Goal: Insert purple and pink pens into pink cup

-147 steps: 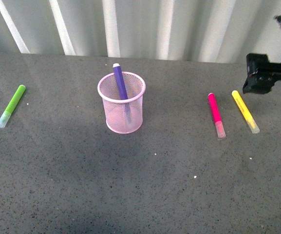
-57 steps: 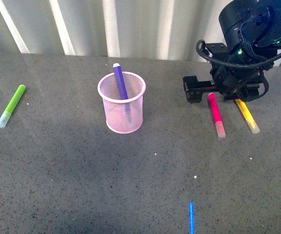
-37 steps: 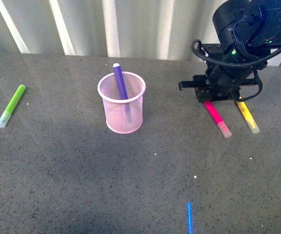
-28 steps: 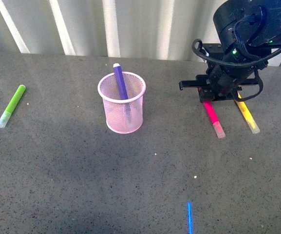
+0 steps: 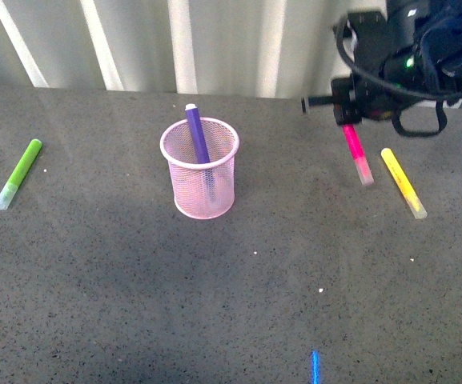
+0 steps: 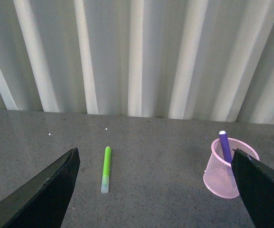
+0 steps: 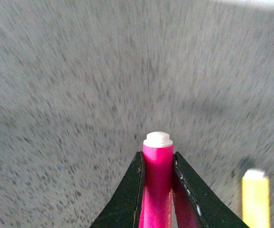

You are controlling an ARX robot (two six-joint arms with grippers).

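Note:
The pink cup (image 5: 203, 180) stands on the grey table with the purple pen (image 5: 197, 136) upright inside it, leaning back; both also show in the left wrist view, the cup (image 6: 224, 175) and the pen (image 6: 225, 146). My right gripper (image 5: 347, 122) is shut on the pink pen (image 5: 356, 154) and holds it in the air at the far right, its pale cap hanging down. In the right wrist view the pink pen (image 7: 157, 175) sits clamped between the two black fingers (image 7: 129, 194). My left gripper (image 6: 155, 190) is open and empty, well back from the cup.
A lime-green marker (image 5: 19, 173) lies at the far left of the table, also in the left wrist view (image 6: 106, 168). A yellow marker (image 5: 403, 182) lies on the table right of the held pen, also in the right wrist view (image 7: 255, 199). A white corrugated wall (image 5: 214, 40) runs behind.
My right gripper came down onto the pink pen, shut on it, and has lifted it off the table and up toward the back. The cup, purple pen, green and yellow markers have not moved.

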